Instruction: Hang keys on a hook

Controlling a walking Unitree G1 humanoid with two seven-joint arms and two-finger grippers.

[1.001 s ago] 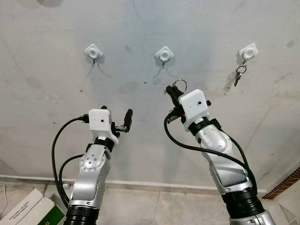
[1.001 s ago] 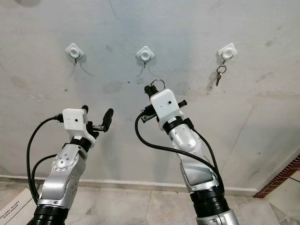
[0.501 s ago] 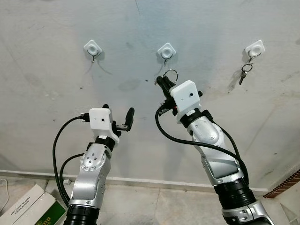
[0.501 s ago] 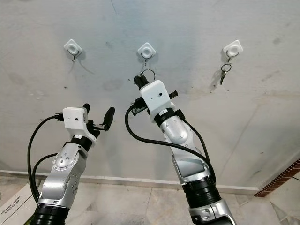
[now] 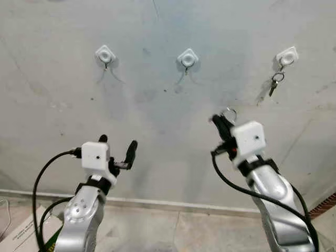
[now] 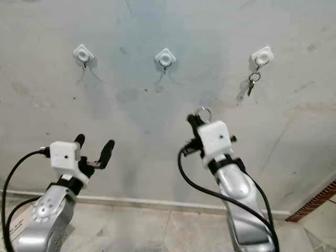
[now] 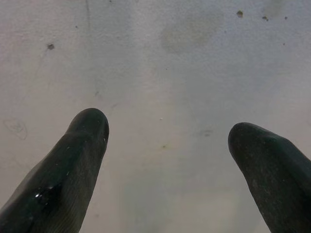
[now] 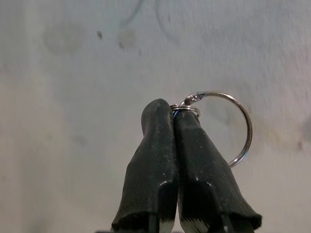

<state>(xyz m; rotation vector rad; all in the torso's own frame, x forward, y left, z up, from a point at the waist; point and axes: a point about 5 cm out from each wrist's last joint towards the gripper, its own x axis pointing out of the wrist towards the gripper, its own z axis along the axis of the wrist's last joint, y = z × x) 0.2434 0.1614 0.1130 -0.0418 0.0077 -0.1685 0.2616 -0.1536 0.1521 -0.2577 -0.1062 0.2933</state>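
- Right tool (image 8: 172,114): clenched on key ring (image 8: 233,126), below and right of middle hook (image 5: 187,58).
- Left tool (image 7: 167,141): released, facing the wall (image 5: 52,110).

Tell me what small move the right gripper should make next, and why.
Probably lift the right gripper up and toward the robot's left, to the middle hook. It is shut on the key ring, which sits well below the hooks; the middle hook looks bare, while the right hook already holds keys.
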